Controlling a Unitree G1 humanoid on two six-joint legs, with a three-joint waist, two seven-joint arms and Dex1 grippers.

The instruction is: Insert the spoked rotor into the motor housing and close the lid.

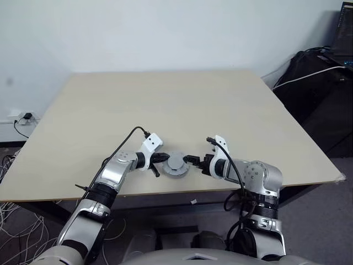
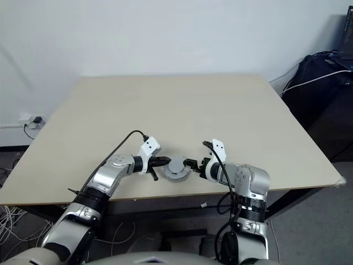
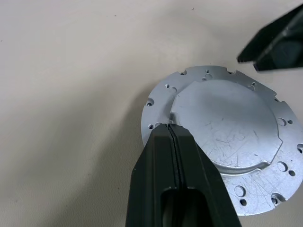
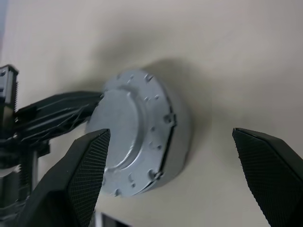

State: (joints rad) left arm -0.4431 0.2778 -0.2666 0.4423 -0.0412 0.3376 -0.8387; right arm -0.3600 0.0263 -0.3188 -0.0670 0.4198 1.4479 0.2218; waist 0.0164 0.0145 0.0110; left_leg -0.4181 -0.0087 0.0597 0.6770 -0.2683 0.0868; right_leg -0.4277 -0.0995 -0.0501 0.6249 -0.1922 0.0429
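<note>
Left wrist view: one lid (image 3: 227, 127) on one table (image 3: 71, 71), left hand (image 3: 171, 128) pinched together, right hand (image 4: 173, 142) apart.

You see a round grey lid (image 1: 176, 163) near the table's (image 1: 165, 105) front edge — left gripper (image 1: 164, 158) touching its left side, right gripper (image 1: 191, 160) just right of it.

Two head views look forward and down from high up, far off, sharing the table (image 1: 165, 105) and both arms. Left wrist view sits very close above the lid (image 3: 227, 127), looking along its own fingers (image 3: 177, 184). Right wrist view looks at the same lid from its other side, close too.
</note>
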